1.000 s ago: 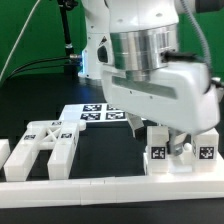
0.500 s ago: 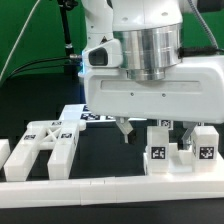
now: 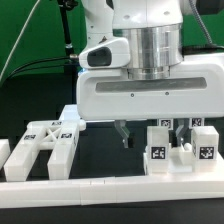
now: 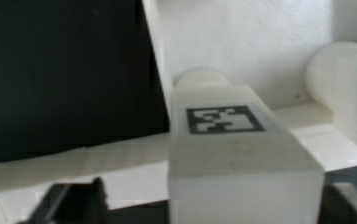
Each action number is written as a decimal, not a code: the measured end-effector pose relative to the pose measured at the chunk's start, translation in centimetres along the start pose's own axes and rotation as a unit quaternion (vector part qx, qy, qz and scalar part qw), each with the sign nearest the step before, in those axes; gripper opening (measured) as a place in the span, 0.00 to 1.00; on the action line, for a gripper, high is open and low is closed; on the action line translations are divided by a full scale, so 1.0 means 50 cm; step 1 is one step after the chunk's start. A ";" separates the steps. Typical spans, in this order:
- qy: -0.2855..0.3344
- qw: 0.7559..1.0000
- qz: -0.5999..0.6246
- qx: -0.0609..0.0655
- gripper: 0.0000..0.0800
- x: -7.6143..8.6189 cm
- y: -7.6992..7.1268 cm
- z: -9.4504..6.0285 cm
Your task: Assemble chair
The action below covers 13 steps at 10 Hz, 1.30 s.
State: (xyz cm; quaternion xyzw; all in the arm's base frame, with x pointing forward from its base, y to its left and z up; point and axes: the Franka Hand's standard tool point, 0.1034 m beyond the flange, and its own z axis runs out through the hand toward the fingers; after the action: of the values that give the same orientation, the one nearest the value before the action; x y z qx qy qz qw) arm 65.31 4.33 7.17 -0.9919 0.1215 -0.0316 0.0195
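Note:
A matte-white chair part with two uprights and tags stands at the exterior view's right, against the front rail. My gripper hangs low over it, open, with dark fingers either side of its left upright. In the wrist view my gripper straddles this tagged white upright; a gap shows beside one finger, so nothing is gripped. A slotted chair frame lies flat at the exterior view's left.
A long plain white border rail runs along the front. The marker board lies behind the frame, mostly hidden by the hand. A small white block sits at the far left edge. Another rounded white part shows beyond the upright in the wrist view.
The hand has swung toward the exterior view's left and squared up. Its fingers now stand either side of the part's left upright. The chair parts have not moved.

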 end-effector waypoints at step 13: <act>-0.022 0.828 0.559 0.011 0.49 -0.014 -0.003 0.005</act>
State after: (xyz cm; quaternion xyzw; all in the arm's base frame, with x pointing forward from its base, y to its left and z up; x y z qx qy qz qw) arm 64.71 4.65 6.87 -0.7543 0.6549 0.0050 0.0471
